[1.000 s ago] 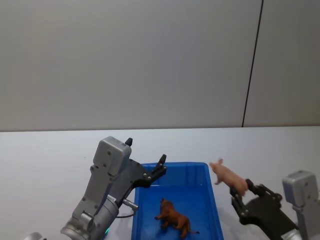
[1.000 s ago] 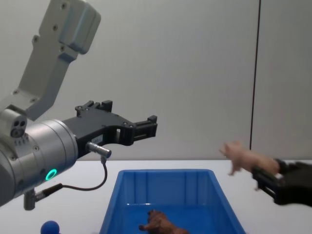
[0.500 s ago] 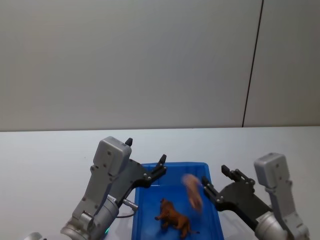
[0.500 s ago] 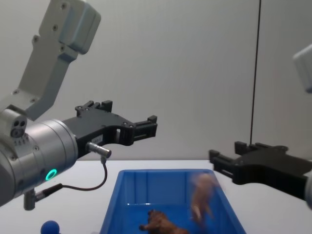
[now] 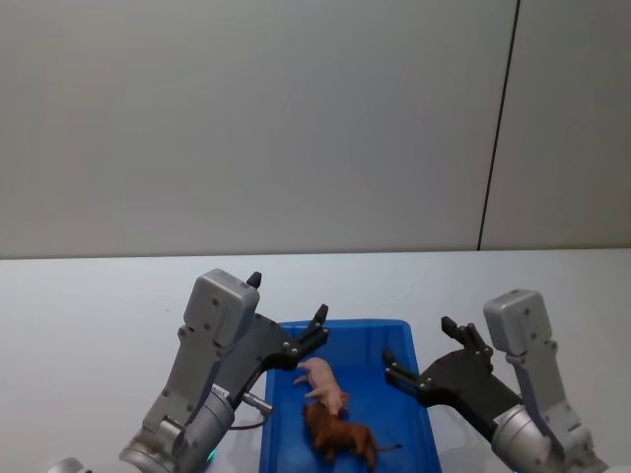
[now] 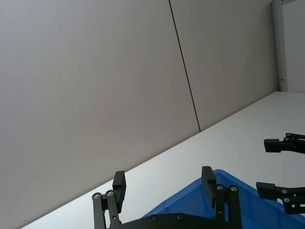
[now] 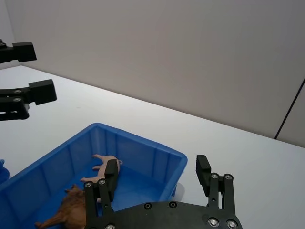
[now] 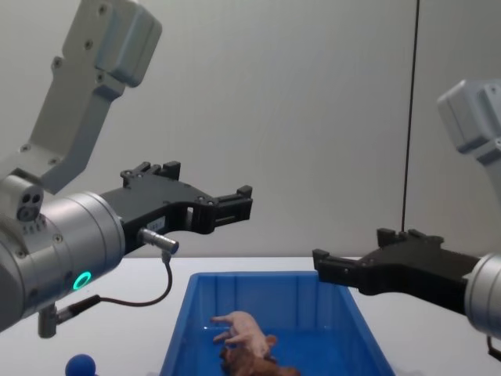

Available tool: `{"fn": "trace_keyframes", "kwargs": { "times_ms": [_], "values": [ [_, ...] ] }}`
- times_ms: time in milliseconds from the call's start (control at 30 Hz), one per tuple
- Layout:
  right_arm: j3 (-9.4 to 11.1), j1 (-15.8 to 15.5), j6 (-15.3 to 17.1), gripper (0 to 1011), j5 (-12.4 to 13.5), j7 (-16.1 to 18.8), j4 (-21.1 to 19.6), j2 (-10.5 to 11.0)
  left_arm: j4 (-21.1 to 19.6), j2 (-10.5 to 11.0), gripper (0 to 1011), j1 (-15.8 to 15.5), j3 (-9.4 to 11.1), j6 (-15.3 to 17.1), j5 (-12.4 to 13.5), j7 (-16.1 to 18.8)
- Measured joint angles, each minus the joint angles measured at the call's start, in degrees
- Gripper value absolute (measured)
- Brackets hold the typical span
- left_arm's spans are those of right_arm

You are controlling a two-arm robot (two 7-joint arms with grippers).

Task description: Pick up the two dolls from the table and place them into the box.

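While both arms hang above the box, the brown doll lies closest to the robot. It rests on the box floor, lower than either tool and between the two. It is a shaggy, reddish-brown, lion-like animal, lying on its side. Its legs are out and a thin tail trails towards the right tool's side.

Just beyond it lies the pink doll, a smooth pale pig, also on its side with its legs sticking out. It touches the brown one at the head end. Whether it leans on the brown doll or only lies against it cannot be told.

The left tool is raised over the box's left rim. Its black fingers are spread wide and hold nothing, and the pig lies below and just to the inside of its tips. The right tool is raised over the box's right rim. Its black fingers are likewise parted and empty, pointing in across the box towards the left tool. The two dolls lie lower than it, on its inner side.

The box is bright blue and open-topped, with ribbed inner walls, and it stands on the white surface. A small blue ball sits on that surface outside the box, below the left arm. Beyond both tools rises a plain grey wall with one dark vertical seam.
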Motion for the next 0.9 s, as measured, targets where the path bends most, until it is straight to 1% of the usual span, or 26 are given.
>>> {"fn": "trace_keyframes", "kwargs": {
  "times_ms": [200, 533, 733, 900],
  "values": [
    [0.4, -1.1, 0.2, 1001, 0.5, -1.7, -1.5, 0.7, 0.0, 0.0, 1002, 0.0, 0.0, 0.0, 0.0, 0.0],
    [1.7, -5.0, -0.1, 1001, 2.3, -6.4, -5.5, 2.8, 0.0, 0.0, 1002, 0.0, 0.0, 0.0, 0.0, 0.0],
    [2.2, -6.5, -0.4, 1001, 3.0, -8.0, -7.0, 3.6, 0.0, 0.0, 1002, 0.0, 0.0, 0.0, 0.0, 0.0],
    [2.4, -7.2, -0.5, 1001, 3.3, -8.8, -7.6, 4.0, -0.4, 0.4, 1002, 0.3, -0.2, 0.8, -0.3, 0.0]
  ]
}}
